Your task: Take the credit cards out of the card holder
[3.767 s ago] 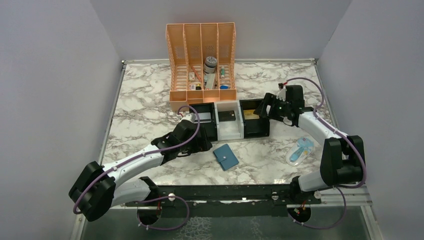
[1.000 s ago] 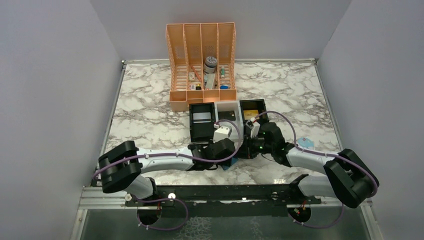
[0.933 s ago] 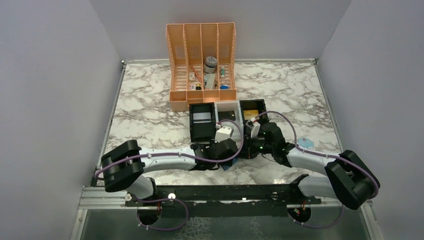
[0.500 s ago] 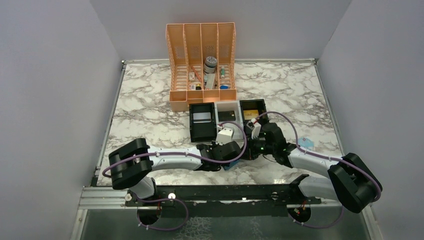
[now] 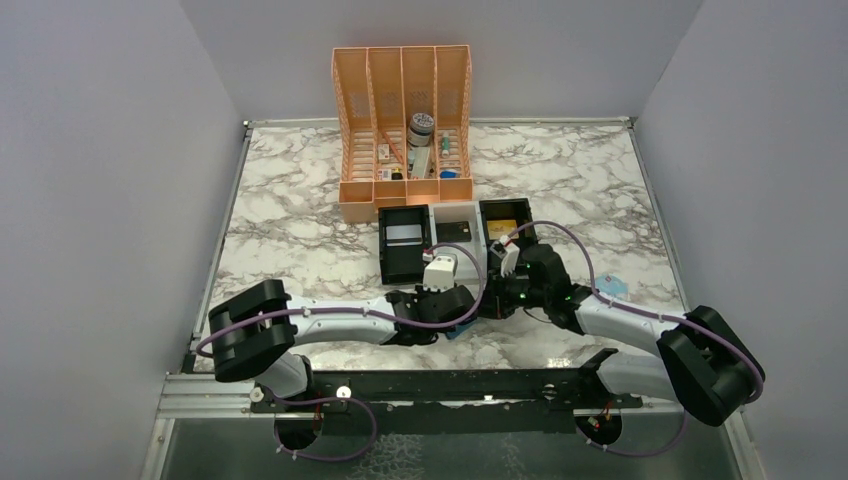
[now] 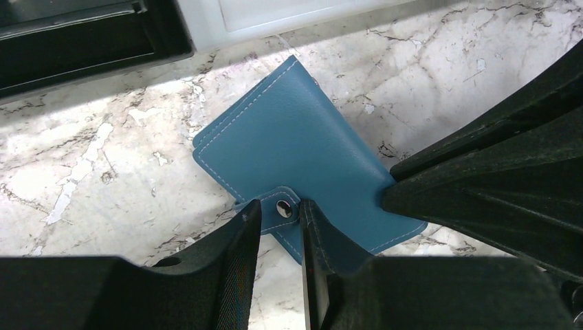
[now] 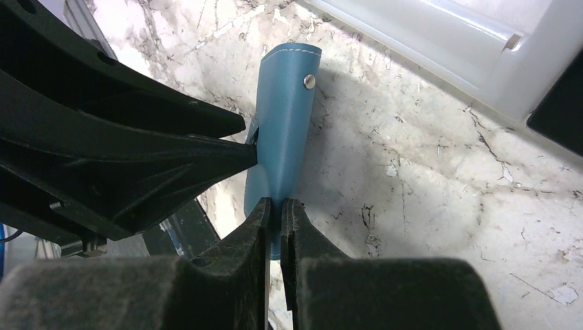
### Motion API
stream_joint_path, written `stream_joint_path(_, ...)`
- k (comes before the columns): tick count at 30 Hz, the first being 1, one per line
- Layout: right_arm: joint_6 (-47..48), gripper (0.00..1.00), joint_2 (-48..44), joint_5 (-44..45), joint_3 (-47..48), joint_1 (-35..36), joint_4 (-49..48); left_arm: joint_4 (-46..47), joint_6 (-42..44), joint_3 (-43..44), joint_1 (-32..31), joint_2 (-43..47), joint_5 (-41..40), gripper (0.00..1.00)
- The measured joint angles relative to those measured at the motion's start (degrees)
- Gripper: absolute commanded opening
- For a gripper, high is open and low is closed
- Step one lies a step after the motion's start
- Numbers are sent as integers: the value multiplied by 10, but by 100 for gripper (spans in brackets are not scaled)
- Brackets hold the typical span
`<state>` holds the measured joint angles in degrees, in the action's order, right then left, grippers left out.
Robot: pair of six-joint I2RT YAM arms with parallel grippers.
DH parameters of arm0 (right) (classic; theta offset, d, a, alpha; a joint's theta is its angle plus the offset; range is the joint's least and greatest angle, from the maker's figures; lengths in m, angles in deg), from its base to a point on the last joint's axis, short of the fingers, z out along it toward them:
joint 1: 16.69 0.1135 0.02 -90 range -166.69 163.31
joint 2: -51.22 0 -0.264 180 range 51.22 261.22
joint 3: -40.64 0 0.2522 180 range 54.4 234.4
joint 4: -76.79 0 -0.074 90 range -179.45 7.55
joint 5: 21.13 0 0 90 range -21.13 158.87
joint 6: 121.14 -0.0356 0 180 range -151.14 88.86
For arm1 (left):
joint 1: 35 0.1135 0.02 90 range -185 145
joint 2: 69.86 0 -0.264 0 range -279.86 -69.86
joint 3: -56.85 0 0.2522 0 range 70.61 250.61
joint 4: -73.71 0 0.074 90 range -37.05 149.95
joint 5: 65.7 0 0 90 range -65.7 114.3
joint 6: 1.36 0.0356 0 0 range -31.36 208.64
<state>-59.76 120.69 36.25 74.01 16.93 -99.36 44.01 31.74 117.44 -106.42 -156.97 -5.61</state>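
White arm links, black joints, purple cables, black end effectors.

card holder (image 6: 295,151): blue, stitched, snap tab | closed, held above marble | cards apparently hidden inside

Marble table (image 5: 300,220), orange organizer (image 5: 403,190), three-compartment tray (image 5: 404,262), card holder (image 6: 302,165)

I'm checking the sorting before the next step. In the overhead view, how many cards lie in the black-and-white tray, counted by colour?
Silver-white card: 1
Dark card: 1
Gold-tan card: 1 visible (I cannot tell whether more lie under it)
Total: 3
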Motion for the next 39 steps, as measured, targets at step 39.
stream_joint_path(39,4,8,-7,-1,2,1,26,86,-69,-155,6,94,-2,31)
